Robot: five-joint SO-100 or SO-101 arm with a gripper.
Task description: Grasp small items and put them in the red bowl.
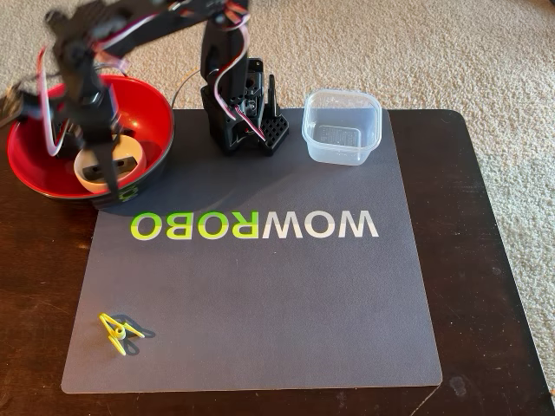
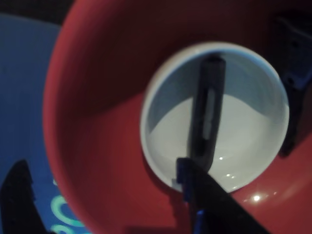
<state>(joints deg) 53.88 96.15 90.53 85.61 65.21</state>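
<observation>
Wrist view: red bowl (image 2: 97,122) holds small white bowl (image 2: 243,141).

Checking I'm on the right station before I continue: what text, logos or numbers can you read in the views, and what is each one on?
"WOWROBO", upside down in the fixed view, on the grey mat; "WOW" white, "ROBO" yellow-green.
Green mark on the outside of the red bowl: mostly hidden, unreadable.
Wrist view: light blue-green letter fragments on the mat at the lower left, too cropped and blurred to read.
Nothing legible elsewhere.
</observation>
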